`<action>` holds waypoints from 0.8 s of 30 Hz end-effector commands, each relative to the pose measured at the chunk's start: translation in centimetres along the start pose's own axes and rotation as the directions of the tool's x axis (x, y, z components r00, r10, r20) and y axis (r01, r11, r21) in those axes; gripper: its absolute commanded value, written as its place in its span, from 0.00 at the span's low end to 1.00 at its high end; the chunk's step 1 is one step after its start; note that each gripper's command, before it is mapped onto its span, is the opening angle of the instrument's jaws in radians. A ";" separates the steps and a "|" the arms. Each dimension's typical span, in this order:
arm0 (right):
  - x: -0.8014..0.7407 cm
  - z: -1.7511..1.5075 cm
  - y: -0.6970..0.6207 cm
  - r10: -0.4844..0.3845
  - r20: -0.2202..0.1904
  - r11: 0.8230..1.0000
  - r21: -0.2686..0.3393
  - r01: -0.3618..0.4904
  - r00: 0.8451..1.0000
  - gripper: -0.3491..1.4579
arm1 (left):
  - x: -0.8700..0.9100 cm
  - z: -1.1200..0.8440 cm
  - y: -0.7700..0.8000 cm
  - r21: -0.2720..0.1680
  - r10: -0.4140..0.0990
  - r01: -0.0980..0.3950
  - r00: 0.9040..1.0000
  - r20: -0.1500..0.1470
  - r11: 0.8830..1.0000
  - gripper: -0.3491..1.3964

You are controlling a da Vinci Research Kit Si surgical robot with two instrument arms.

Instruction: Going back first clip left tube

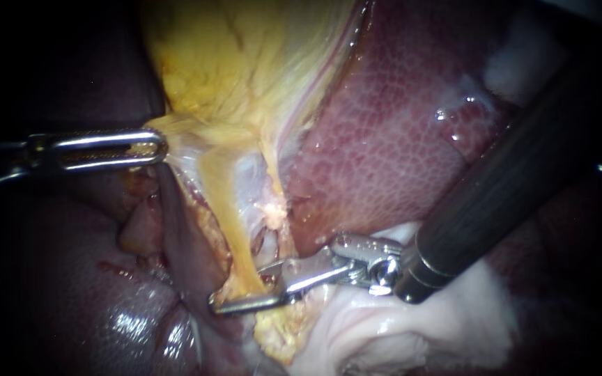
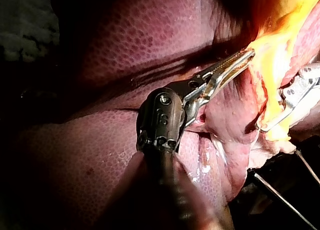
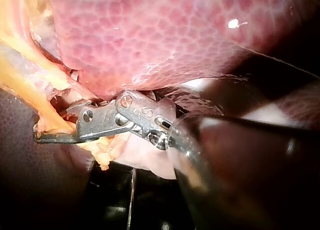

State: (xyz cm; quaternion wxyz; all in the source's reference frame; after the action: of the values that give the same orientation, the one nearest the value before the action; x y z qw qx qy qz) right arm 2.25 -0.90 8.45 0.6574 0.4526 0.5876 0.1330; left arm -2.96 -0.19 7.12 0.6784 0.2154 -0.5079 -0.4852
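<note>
The right instrument (image 1: 238, 288) holds its jaws apart astride the left tube (image 1: 226, 209), low beside the liver (image 1: 398, 125). The left instrument (image 1: 160, 146) has its jaws clamped on the yellow tissue (image 1: 245, 69) higher up

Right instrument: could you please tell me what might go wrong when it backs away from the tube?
The right instrument has open jaws straddling the yellow tube; backing away askew could snag or tear it. The left instrument, shut on the yellow tissue, holds it taut; a slip might drop the tube against those jaws.
</note>
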 end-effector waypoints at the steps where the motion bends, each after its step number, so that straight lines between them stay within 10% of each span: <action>1: 0.01 -0.01 0.00 0.000 0.000 1.000 0.001 0.000 1.000 0.00 | 0.00 0.00 0.00 -0.001 0.000 0.000 1.000 0.000 1.000 0.00; 9: 0.03 0.00 -0.02 0.000 0.000 1.000 0.003 0.000 1.000 0.00 | -0.01 0.01 -0.05 -0.007 -0.001 0.001 1.000 0.003 1.000 0.00; 16: 0.16 0.02 0.11 -0.039 -0.066 0.997 -0.074 0.034 0.997 0.50 | 0.00 0.01 -0.05 -0.007 0.000 0.000 1.000 0.003 1.000 0.00; 24: 0.47 -0.27 0.14 -0.107 -0.118 0.986 -0.141 0.090 0.987 0.52 | 0.00 0.01 -0.05 -0.004 0.000 0.000 1.000 0.002 1.000 0.00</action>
State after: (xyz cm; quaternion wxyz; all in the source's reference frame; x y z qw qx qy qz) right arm 2.15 -0.33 8.26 0.6551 0.3642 0.6409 0.1654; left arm -2.99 -0.21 7.09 0.6783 0.2123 -0.5072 -0.4875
